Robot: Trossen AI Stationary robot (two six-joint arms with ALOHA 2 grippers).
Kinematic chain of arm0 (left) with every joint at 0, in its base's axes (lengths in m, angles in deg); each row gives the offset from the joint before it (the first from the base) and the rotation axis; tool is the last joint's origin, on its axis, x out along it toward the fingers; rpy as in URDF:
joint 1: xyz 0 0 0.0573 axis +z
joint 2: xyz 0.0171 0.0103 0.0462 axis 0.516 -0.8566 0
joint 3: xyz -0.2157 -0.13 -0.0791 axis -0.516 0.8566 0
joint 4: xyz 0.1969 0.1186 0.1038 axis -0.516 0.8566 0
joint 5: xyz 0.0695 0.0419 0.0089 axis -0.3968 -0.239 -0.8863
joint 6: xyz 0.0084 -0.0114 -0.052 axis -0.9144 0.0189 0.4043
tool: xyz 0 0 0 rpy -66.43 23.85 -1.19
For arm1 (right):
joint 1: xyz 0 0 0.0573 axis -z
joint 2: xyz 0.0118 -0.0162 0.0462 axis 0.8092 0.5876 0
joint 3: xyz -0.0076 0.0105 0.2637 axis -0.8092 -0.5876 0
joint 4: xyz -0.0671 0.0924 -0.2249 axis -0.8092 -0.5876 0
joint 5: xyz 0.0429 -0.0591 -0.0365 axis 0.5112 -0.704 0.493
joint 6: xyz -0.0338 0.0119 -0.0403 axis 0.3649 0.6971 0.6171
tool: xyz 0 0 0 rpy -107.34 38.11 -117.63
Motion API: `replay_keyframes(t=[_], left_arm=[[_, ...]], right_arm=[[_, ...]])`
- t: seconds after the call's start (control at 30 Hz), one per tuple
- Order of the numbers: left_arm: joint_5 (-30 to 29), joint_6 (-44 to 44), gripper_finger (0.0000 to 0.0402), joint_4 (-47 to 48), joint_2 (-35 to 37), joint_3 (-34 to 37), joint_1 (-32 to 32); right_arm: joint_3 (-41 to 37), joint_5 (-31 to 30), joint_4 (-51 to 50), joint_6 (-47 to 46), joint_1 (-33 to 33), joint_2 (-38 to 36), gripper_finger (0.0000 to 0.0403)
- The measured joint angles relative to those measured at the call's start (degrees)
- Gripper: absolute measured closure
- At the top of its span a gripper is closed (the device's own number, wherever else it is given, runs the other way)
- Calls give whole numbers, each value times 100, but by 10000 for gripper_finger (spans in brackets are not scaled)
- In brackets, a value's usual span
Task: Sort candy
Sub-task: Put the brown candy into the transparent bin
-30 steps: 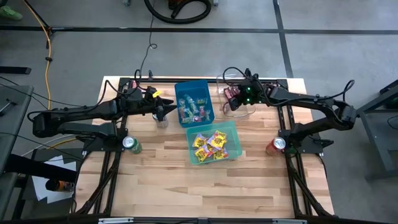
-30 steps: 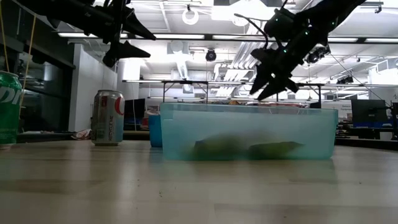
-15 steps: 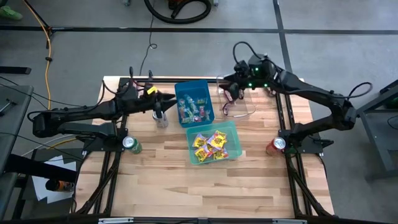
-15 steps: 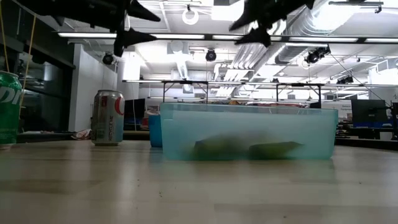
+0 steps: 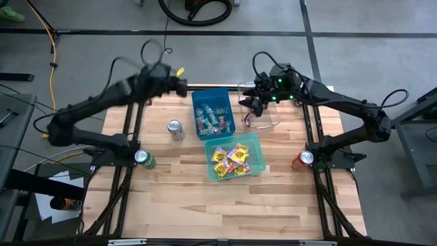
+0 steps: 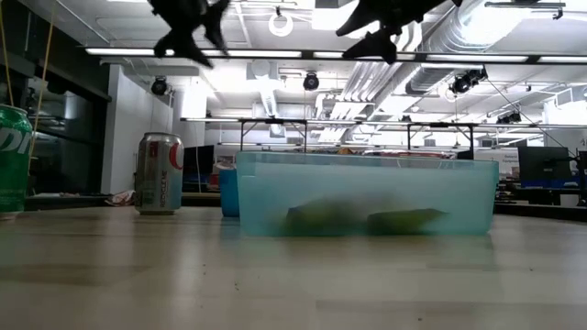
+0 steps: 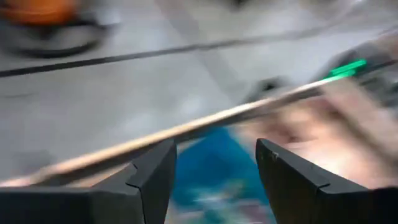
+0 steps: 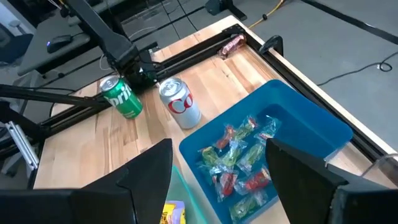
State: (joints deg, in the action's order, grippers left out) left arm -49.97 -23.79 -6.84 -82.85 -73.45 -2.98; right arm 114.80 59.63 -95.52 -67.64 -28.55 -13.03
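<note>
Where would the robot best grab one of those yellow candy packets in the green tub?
Probably from straight above, pinching a top yellow packet across its narrow width. The packets lie flat and jumbled in the green tub, whose walls block any sideways approach. The right gripper is open and nearest.

Left tool view blurred (blue bin indistinct).

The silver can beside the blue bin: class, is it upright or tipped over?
Upright. The silver can stands on its base on the table with its round top up; the low view also shows it standing.
</note>
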Motion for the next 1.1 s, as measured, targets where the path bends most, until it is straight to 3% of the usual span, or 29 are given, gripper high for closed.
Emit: replay_keyframes(t=[0.1,0.2,0.43,0.6,0.77,1.1], left_arm=[[-585,-438,197,1339,-809,-885,739],[-935,-413,197,1922,-1501,-1184,1454],[-571,296,197,2635,-2760,-1026,2585],[-525,322,197,2635,-3343,-704,2913],[-503,1000,197,2610,-3695,-281,3074],[-1060,1556,197,2150,-3795,-80,3077]], right_arm=[[0,-13,-83,-7,3,0,151],[0,-17,-231,-81,-3,0,151],[0,-15,-941,-146,-106,0,151],[0,-17,-1449,16,-236,2,151],[0,-13,-1600,151,-394,2,151],[0,-267,-1603,302,-650,2,151]])
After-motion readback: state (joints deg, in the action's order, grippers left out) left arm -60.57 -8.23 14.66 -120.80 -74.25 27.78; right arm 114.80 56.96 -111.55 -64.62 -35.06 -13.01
